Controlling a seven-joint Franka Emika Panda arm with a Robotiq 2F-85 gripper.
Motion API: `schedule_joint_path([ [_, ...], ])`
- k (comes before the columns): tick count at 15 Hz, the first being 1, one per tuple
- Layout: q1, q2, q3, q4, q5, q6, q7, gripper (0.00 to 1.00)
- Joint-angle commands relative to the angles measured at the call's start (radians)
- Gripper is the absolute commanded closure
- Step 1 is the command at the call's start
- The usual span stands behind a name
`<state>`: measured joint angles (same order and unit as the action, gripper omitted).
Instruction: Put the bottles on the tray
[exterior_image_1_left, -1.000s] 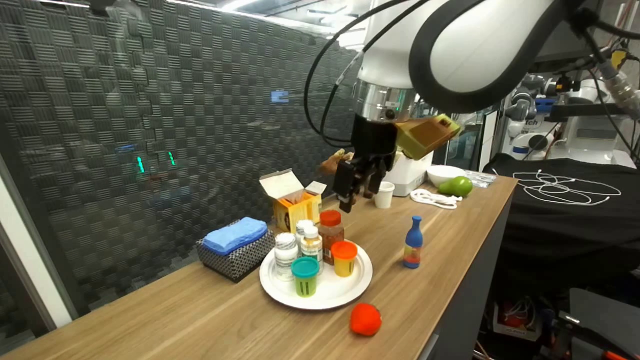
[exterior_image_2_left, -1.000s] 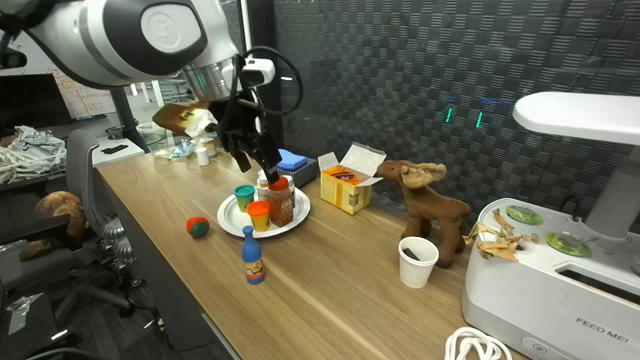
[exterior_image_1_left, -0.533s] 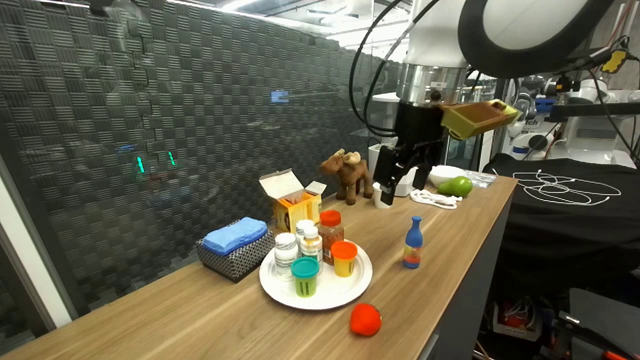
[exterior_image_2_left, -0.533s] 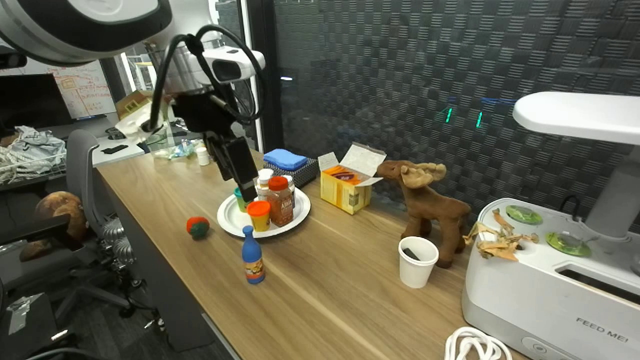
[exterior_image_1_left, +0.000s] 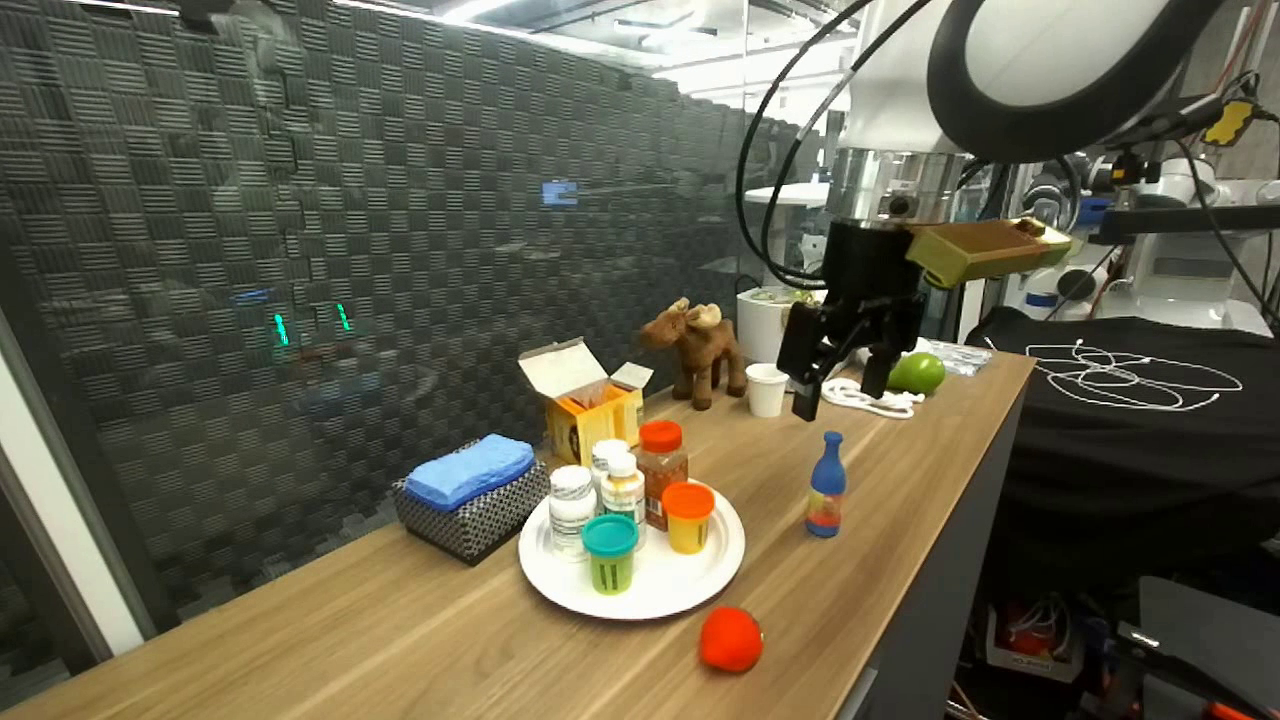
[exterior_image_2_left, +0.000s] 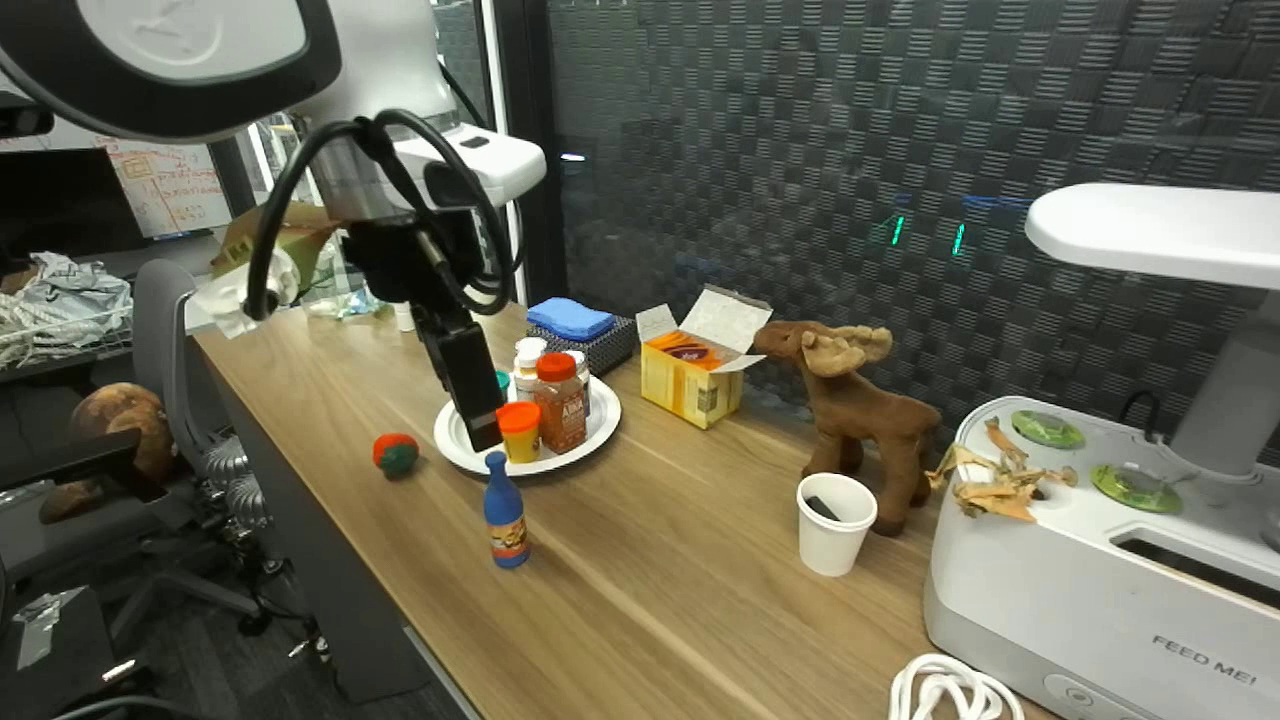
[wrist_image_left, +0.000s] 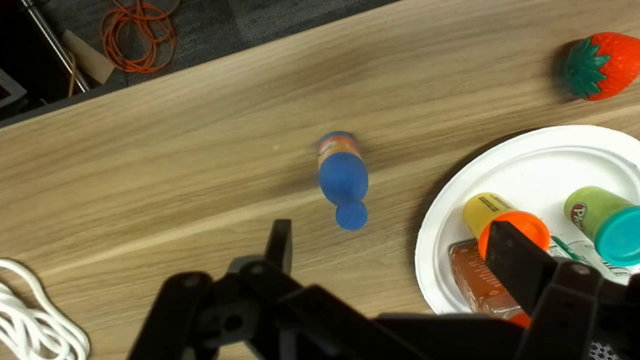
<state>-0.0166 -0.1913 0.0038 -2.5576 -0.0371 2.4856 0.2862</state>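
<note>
The blue bottle (exterior_image_1_left: 825, 490) stands upright on the table beside the tray, apart from it; it also shows in the wrist view (wrist_image_left: 344, 175). The round white tray (exterior_image_1_left: 700, 590) bears several bottles: white ones (exterior_image_1_left: 570, 515), a brown one with a red cap (exterior_image_1_left: 662, 465), a yellow jar with an orange lid (exterior_image_1_left: 688, 525) and a green jar with a teal lid (exterior_image_1_left: 610, 560). My gripper (wrist_image_left: 391, 227) is open and empty. It is above the table near the blue bottle, whose top shows between the fingers in the wrist view. One finger hides part of the orange lid there.
A red strawberry (exterior_image_1_left: 731, 640) lies near the tray's front. Behind stand a yellow carton (exterior_image_2_left: 690, 385), a dark box with a blue cloth (exterior_image_2_left: 572, 318), a toy moose (exterior_image_2_left: 860, 410) and a white cup (exterior_image_2_left: 835, 535). A white cord (wrist_image_left: 35, 320) lies beyond. The table edge (wrist_image_left: 200, 67) is near the blue bottle.
My gripper has moved from above the tray toward the blue bottle's side, and in the last half second lower. It stays open. The bottles and tray have not moved.
</note>
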Motion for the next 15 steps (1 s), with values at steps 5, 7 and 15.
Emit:
schedule_joint_path([
  [5,-0.014,0.081,-0.021,0.049,0.055,-0.018,-0.056,0.00],
  [7,-0.012,0.104,-0.024,0.059,0.064,-0.011,-0.068,0.00],
  [15,-0.011,0.138,-0.020,0.099,0.044,-0.012,-0.053,0.36],
])
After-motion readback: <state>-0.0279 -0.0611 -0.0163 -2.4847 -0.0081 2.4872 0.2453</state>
